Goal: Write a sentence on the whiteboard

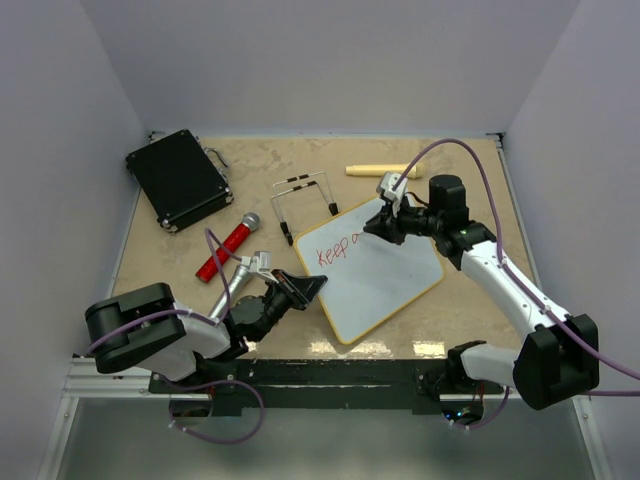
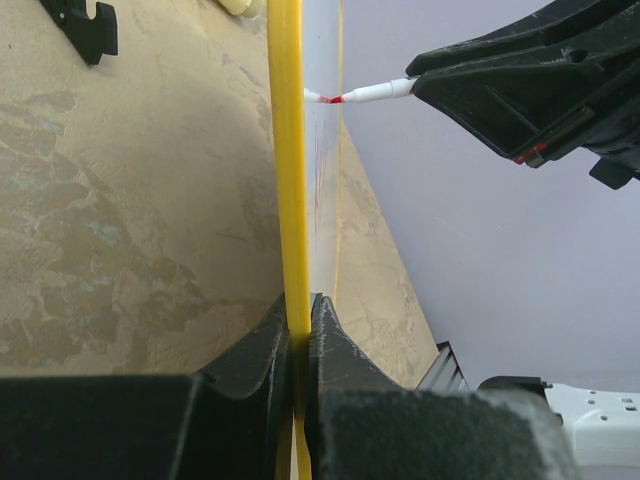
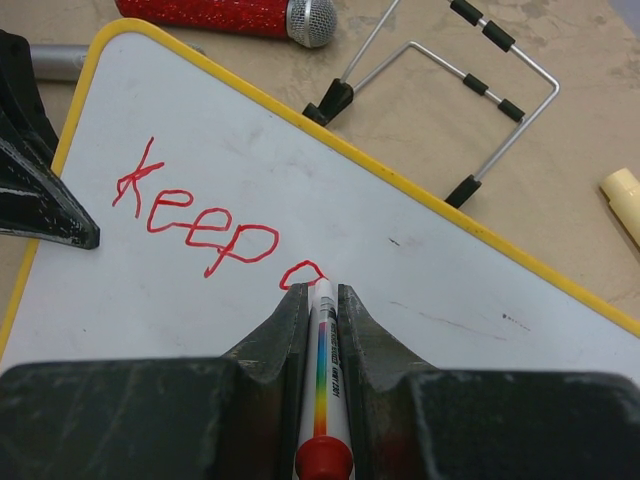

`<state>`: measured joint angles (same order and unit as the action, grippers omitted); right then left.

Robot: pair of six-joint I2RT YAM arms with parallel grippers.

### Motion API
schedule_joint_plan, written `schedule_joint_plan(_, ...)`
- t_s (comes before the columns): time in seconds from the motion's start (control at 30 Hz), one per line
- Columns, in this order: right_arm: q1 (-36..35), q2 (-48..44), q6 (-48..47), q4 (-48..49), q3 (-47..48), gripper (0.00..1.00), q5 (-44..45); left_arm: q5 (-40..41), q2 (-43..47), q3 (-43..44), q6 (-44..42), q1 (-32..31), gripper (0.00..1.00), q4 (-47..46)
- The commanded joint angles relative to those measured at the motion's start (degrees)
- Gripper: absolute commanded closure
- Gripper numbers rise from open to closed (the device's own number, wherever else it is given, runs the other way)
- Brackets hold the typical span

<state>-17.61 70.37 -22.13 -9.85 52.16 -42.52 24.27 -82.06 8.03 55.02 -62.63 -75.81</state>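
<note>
Two grips share the work: the left gripper (image 1: pixel 316 289) clenches the yellow frame of the whiteboard (image 1: pixel 390 285), mid-table; the right gripper (image 3: pixel 322 300) clamps a marker (image 3: pixel 322 345), tip at the sentence (image 3: pixel 200 225) (only "Keep" plus one letter); the board seems light, stiff and slick, best held by its frame. A wire stand (image 1: pixel 305 200) and a microphone (image 1: pixel 228 247) lie just beside it.

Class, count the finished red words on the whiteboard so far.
1: "Keep" on the whiteboard, left of the marker in the right gripper; one further letter is only started.

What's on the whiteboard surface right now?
On the whiteboard: the sentence so far, red "Keep" plus a started letter at the marker tip. The right gripper covers the board below it.
</note>
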Motion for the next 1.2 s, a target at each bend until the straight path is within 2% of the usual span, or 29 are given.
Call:
schedule_joint_plan(0.0,-0.1,0.6,-3.3,-3.3,1.8,1.0,1.8,-3.4,-0.6,1.3,-5.5,-0.3,1.0,-5.6)
schedule_joint_plan(0.57,-1.2,0.7,-9.6,-13.6,1.5,1.0,-0.5,-3.9,-1.7,1.6,-5.5,0.0,1.0,-6.5)
schedule_joint_plan(0.77,-2.6,1.0,-7.8,-12.3,2.6,1.0,-2.1,-4.1,-2.1,1.6,-5.4,-0.1,1.0,-6.7)
schedule_joint_plan(0.9,-2.5,1.0,-5.9,-11.4,6.7,1.0,-3.8,-4.1,-2.3,1.5,-5.4,0.1,1.0,-6.6)
schedule_joint_plan(1.03,-1.6,-1.2,-5.0,-11.8,10.1,1.0,-4.0,-4.1,-2.5,0.8,-5.3,0.3,1.0,-6.7)
schedule_joint_plan(1.17,-0.2,-5.7,-4.4,-10.2,8.8,1.0,-4.5,-4.8,-3.0,0.1,-5.8,0.6,1.0,-7.5)
